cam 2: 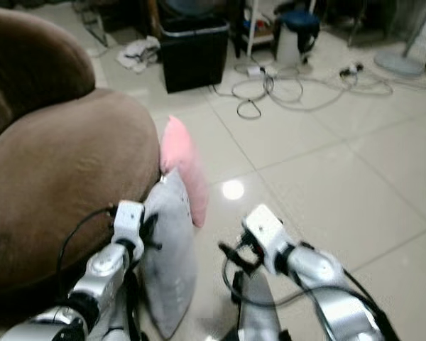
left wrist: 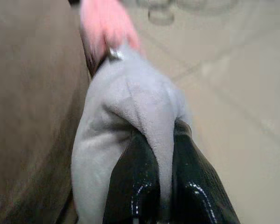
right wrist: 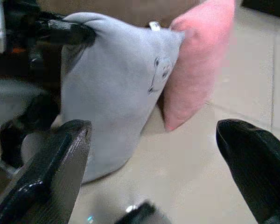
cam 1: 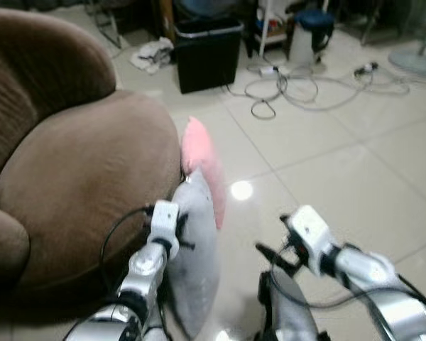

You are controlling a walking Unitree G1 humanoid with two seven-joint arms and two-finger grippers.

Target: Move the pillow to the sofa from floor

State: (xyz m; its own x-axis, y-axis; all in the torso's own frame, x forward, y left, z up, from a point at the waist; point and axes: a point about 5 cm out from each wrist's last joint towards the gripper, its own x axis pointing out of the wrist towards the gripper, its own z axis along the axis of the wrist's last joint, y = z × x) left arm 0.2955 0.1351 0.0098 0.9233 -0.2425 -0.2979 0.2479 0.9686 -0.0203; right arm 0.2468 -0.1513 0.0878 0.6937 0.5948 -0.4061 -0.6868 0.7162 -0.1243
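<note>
A grey pillow (cam 1: 197, 234) stands on edge against the front of the brown sofa (cam 1: 78, 177), with a separate pink pillow beyond it. My left gripper (left wrist: 165, 186) is shut on a fold of the grey fabric (left wrist: 130, 112), at the pillow's side nearest the sofa (cam 1: 177, 227). My right gripper (right wrist: 154, 172) is open, its two black fingers (right wrist: 51, 172) spread wide, and it hovers above the floor just right of the pillow (right wrist: 121, 88), apart from it.
A black bin (cam 1: 207, 51) stands beyond the sofa. Loose cables (cam 1: 291, 89) lie on the pale tiled floor (cam 1: 341, 163). A white cloth (cam 1: 150, 53) lies by the bin, with a white and blue jug (cam 1: 305, 32) and a fan base (cam 1: 415, 60) further right.
</note>
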